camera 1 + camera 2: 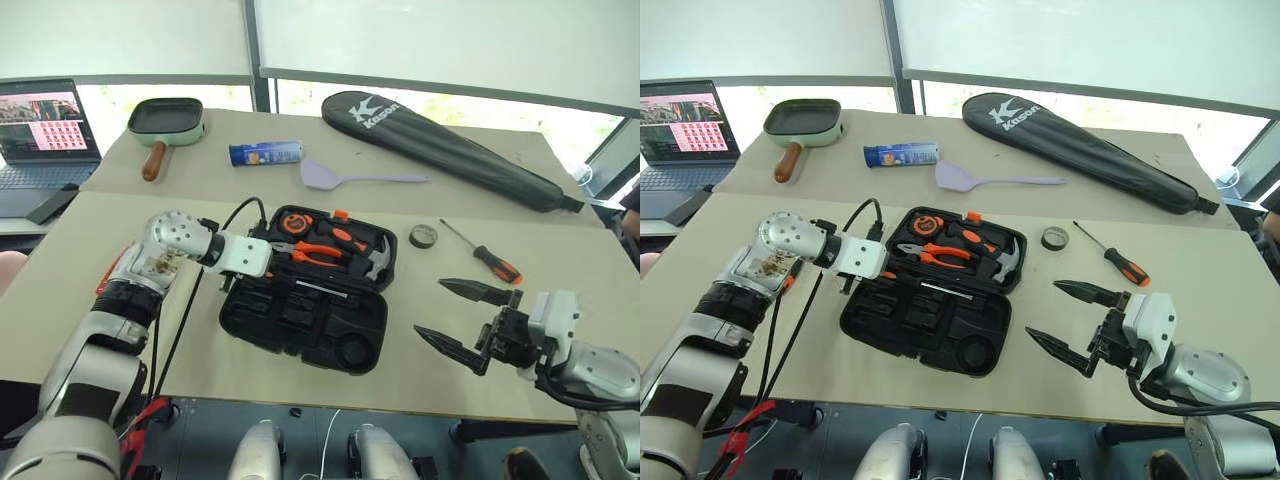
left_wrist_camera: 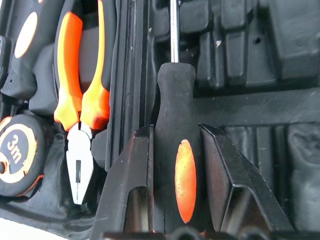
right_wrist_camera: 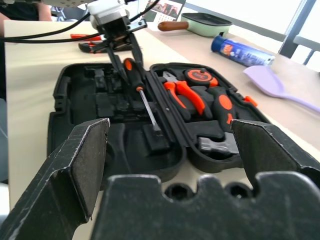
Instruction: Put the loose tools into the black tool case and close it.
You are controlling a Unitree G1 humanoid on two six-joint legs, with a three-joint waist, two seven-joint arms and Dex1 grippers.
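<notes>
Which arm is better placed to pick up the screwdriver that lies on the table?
The right. The right gripper is open and empty, and the loose screwdriver lies on its side of the black tool case. The left gripper is shut on another screwdriver over the case.

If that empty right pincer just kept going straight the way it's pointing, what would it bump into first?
Most likely the open black tool case: seen from its wrist, the right pincer faces the case's near rim. Nothing lies on the table between them, though depth is hard to judge and it may pass just above the rim.
</notes>
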